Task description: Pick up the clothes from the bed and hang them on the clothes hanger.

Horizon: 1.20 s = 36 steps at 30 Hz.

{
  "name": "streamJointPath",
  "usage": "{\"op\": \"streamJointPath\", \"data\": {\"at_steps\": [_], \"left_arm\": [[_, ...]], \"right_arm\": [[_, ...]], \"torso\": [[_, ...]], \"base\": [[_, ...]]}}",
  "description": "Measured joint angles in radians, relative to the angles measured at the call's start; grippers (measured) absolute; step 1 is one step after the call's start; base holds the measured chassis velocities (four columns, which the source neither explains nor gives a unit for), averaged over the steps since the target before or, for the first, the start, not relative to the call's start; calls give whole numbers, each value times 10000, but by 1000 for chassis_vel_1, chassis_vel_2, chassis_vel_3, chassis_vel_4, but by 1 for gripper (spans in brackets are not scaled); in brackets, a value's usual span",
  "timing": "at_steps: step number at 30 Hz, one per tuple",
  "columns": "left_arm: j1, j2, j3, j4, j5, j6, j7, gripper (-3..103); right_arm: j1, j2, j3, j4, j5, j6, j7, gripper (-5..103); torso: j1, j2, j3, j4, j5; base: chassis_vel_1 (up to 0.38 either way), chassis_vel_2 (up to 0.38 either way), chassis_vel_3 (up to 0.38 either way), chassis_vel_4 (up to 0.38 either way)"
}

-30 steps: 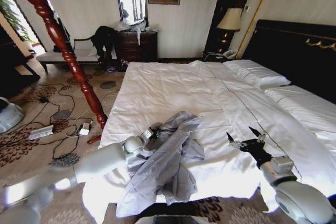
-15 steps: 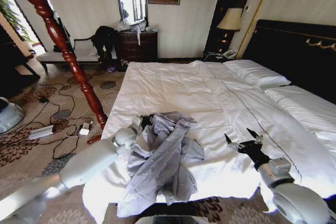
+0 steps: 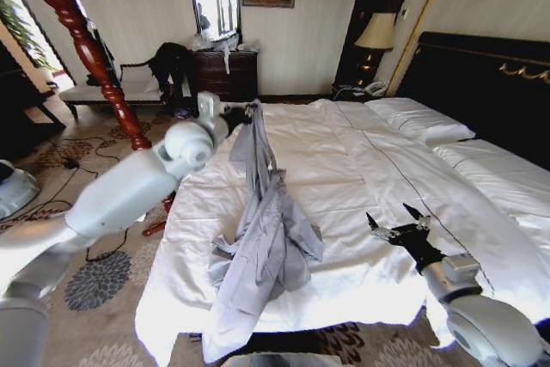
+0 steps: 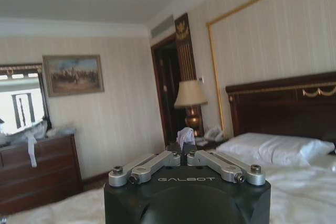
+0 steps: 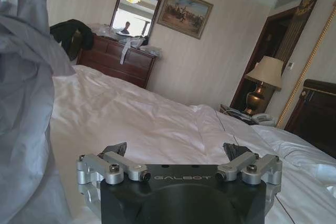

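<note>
Grey-blue clothes (image 3: 262,238) hang from the pinching left gripper (image 3: 243,115) above the bed (image 3: 344,169) (right gripper (image 3: 397,228) spread, apart).

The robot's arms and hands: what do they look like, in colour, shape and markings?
Both arms are smooth, rounded shells in pale grey-white with ball-like joints. The left hand and the right hand have black bodies. In the wrist views each black housing bears the word GALBOT in pale letters, with silver metal finger links fixed by dark screws; the right hand's fingertips are black.
</note>
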Motion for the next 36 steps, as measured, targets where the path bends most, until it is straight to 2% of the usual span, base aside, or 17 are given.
{"op": "streamJointPath", "data": {"at_steps": [5, 6, 7, 10, 11, 13, 17, 22, 23, 25, 26, 28, 33, 36], "left_arm": [[-1896, -617, 397, 952, -670, 75, 151, 0], [-2752, -937, 494, 1380, -983, 153, 226, 0], [-2752, -937, 494, 1380, -983, 153, 226, 0], [-3869, -1450, 615, 2110, -1326, 329, 346, 0], [-4646, -1841, 698, 2725, -1480, 441, 517, 0], [-4943, -1996, 738, 3004, -1537, 493, 601, 0], [-6530, -2628, 1183, 4605, -1677, 783, 1046, 0], [-7264, -2885, 1393, 5280, -1686, 958, 1222, 0], [-7610, -3084, 1385, 5562, -1769, 1210, 1188, 0], [-7728, -3156, 1363, 5606, -1838, 1328, 1127, 0], [-7894, -3230, 1294, 5550, -1972, 1557, 964, 0], [-7956, -3197, 1229, 5263, -2125, 1820, 702, 0], [-7882, -2763, 1172, 4141, -2504, 2377, 98, 0], [-7786, -2513, 1175, 3638, -2741, 2632, -157, 0]], "right_arm": [[181, 47, -13, 80, 87, -28, 1, 100], [179, 82, 24, 141, 102, -32, 1, 100], [179, 82, 24, 141, 102, -32, 1, 100], [155, 178, 71, 218, 103, -33, 0, 100], [158, 250, 72, 257, 93, -32, -4, 100], [164, 281, 64, 279, 87, -32, -6, 100], [145, 336, 51, 413, 58, -20, -24, 100], [124, 324, 107, 451, 63, 14, -28, 100], [113, 315, 132, 453, 67, 49, -35, 100], [105, 315, 133, 454, 68, 67, -39, 100], [97, 322, 130, 476, 68, 89, -47, 100], [95, 334, 124, 557, 74, 96, -54, 100], [84, 338, 140, 789, 250, 85, -58, 100], [96, 331, 113, 809, 297, 66, -58, 100]], "torso": [[2, -1, 1, -5, 4], [2, 0, 0, -5, 5], [2, 0, 0, -5, 5], [-1, 0, -1, -5, 5], [0, 0, 0, -5, 6], [1, 0, -1, -6, 7], [0, 0, 0, -4, 6], [0, 0, 0, -1, 1], [0, 0, 0, 0, 1], [0, 0, 0, -1, 2], [0, 0, -1, -8, 7], [0, 0, -1, -7, 7], [-1, 1, -1, 1, -1], [-1, 1, -1, -5, 0]], "base": [[0, 0, 0, 0], [0, 0, 0, 0], [0, 0, 0, 0], [0, 0, 0, 0], [0, 0, 0, 0], [0, 0, 0, 0], [0, 0, 0, 0], [0, 0, 0, 0], [0, 0, 0, 0], [0, 0, 0, 0], [0, 0, 0, 0], [0, 0, 0, 0], [0, 0, 0, 0], [0, 0, 0, 0]]}}
